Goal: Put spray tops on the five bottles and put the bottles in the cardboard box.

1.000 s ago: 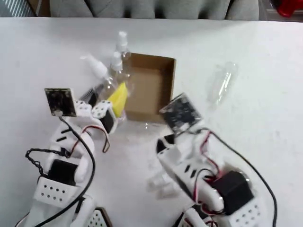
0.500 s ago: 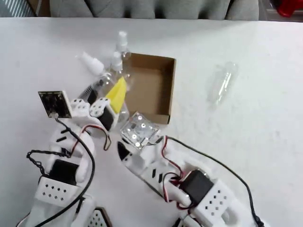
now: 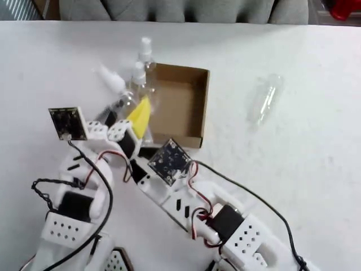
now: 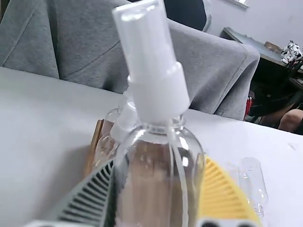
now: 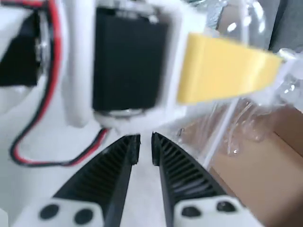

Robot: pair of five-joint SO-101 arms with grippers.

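Toward the tabletop's (image 3: 293, 169) far edge, the left gripper (image 4: 158, 191) clamps a spray-topped bottle (image 4: 156, 151); the right gripper (image 5: 144, 142) sits almost closed, empty.

High cam top-down, wrist cams close, box (image 3: 179, 104) shared

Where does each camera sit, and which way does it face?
High view: fixed above the table, looking down on both arms, the cardboard box and a lying bottle.
Left wrist view: on the left arm, facing along the left gripper, shut on a spray-topped bottle.
Right wrist view: on the right arm, facing past the right gripper to the left arm's yellow finger.
Shared: all three show that yellow finger and the cardboard box.
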